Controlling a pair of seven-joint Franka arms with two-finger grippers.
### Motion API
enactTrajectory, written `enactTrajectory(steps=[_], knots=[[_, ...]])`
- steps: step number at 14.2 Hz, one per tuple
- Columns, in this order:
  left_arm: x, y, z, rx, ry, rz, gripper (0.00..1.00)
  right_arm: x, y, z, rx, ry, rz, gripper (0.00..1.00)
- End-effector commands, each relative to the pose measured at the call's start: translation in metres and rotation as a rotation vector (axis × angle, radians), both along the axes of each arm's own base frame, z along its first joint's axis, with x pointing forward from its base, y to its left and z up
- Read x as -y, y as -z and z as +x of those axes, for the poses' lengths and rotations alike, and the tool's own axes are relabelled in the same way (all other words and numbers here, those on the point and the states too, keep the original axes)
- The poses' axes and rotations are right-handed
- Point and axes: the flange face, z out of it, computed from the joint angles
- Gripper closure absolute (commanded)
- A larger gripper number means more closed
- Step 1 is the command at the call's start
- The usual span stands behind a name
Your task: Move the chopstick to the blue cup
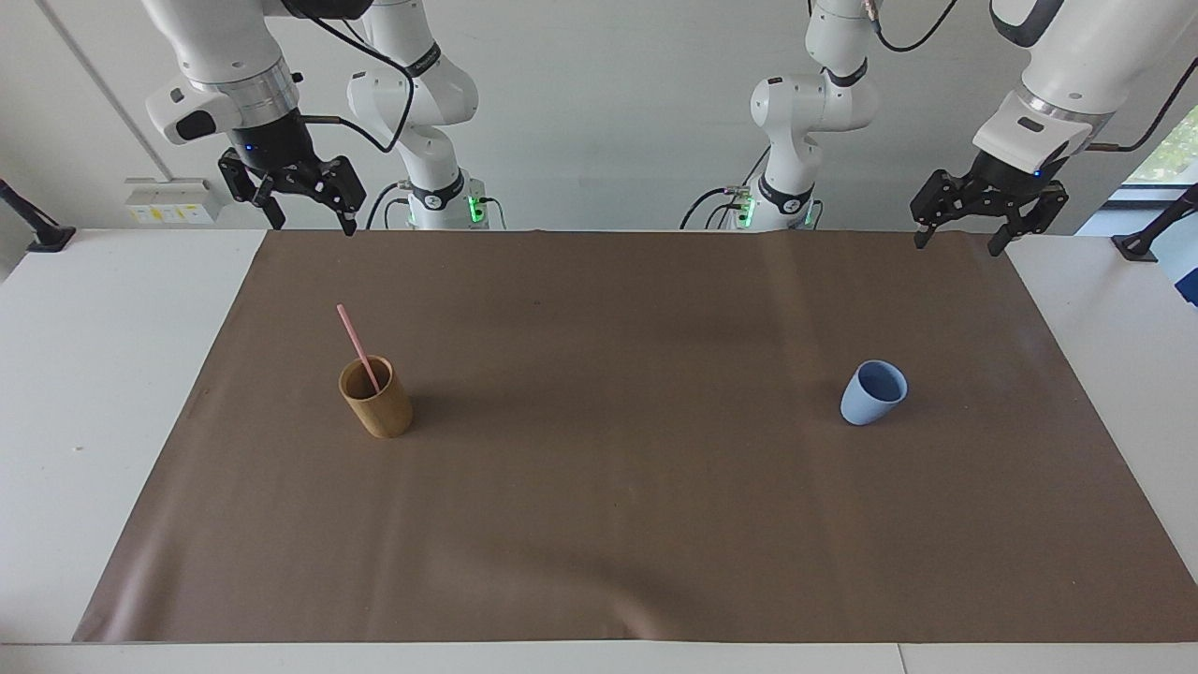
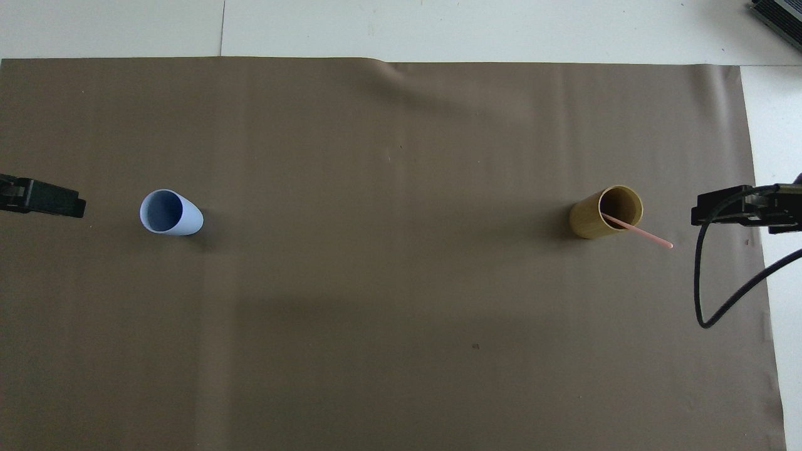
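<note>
Pink stick (image 1: 357, 347): stands tilted in the tan wooden cup (image 1: 376, 398), its lower end inside, its upper part leaning over the rim toward the right arm's end of the table and toward the robots. No fingers touch it.

Right gripper (image 1: 305, 208): raised high, about midway between the mat's front and back, toward the right arm's end of the table. Fingers apart, holding nothing. The stick's top is well below the fingertips and apart from them.

Left gripper (image 1: 960, 236): raised high, about midway between the mat's front and back, toward the left arm's end of the table. Fingers spread, holding nothing. The stick is well apart from these fingers, with most of the mat between.

Blue cup (image 1: 873, 392): upright on the mat toward the left arm's end, mouth open upward, well below the left fingertips and clear of them.

Cups: well apart from each other, about level across the mat.

Surface: a brown mat (image 1: 618, 449) covering most of a white table (image 1: 103, 393), with slight ripples in it.

Room: a pale wall rises at the robots' end; a black cable (image 2: 711, 282) loops down from the right gripper in the overhead view.
</note>
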Motion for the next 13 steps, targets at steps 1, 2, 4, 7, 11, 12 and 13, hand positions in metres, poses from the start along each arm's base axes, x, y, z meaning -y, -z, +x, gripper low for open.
enactTrajectory(steps=[1,2,4,7,11,12,13], knots=[[-0.0028,-0.0012,-0.0067,-0.01,-0.009,0.006,0.0,0.0035,-0.0016,-0.0008,-0.012,-0.015,0.004,0.0],[-0.0028,-0.0021,-0.0077,-0.009,-0.012,0.006,0.0,0.0035,-0.0008,-0.0003,-0.014,-0.015,0.004,0.0],[-0.0038,-0.0019,-0.0073,-0.01,-0.015,0.007,0.0,0.0035,-0.0016,-0.0008,-0.012,-0.015,0.004,0.0],[-0.0062,-0.0036,-0.0069,-0.004,-0.014,0.007,0.0,0.0035,-0.0015,-0.001,-0.014,-0.015,0.004,0.0],[-0.012,-0.004,-0.0069,-0.006,-0.029,0.007,0.0,0.0035,-0.0015,-0.001,-0.014,-0.015,0.004,0.0],[-0.012,-0.004,-0.0069,-0.006,-0.029,0.007,0.0,0.0035,-0.0015,-0.001,-0.014,-0.015,0.004,0.0],[-0.0112,-0.0041,-0.0068,-0.004,-0.028,0.007,0.0,0.0035,-0.0007,-0.001,-0.015,-0.015,0.004,0.0]])
